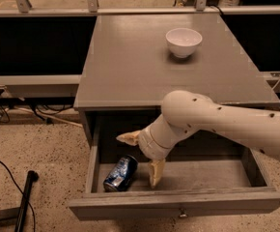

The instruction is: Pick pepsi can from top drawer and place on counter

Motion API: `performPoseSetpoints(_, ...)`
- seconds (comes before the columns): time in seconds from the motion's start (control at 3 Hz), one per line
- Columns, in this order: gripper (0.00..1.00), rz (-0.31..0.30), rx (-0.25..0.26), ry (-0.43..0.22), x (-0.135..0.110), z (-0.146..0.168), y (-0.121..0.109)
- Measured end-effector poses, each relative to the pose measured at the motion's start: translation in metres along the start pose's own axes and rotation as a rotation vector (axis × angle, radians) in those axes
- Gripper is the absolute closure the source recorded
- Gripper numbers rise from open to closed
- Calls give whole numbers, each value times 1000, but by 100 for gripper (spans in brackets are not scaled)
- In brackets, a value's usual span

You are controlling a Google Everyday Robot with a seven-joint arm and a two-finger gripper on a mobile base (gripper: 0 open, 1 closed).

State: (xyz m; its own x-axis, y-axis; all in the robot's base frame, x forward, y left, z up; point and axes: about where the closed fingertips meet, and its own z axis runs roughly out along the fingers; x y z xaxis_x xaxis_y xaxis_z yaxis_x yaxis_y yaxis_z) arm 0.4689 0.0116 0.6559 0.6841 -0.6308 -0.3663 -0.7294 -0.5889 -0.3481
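pepsi can [121, 173], tool [143, 155] in drawer [178, 207], perhaps touching

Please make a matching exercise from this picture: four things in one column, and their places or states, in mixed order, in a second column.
1. dark blue pepsi can
2. round white bowl
3. wide grey wooden top drawer
4. cream two-finger gripper

A. pulled out
B. open, in the drawer beside the can
C. lying on its side, drawer's left front
D. upright on the flat grey counter

Pairs: 1-C, 2-D, 3-A, 4-B
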Motion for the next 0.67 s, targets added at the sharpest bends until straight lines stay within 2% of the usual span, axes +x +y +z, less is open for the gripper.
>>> performPoseSetpoints(0.33,0,-75,-73,-1,-10,7,7)
performPoseSetpoints(0.67,0,-248,-206,37,-24,26,17)
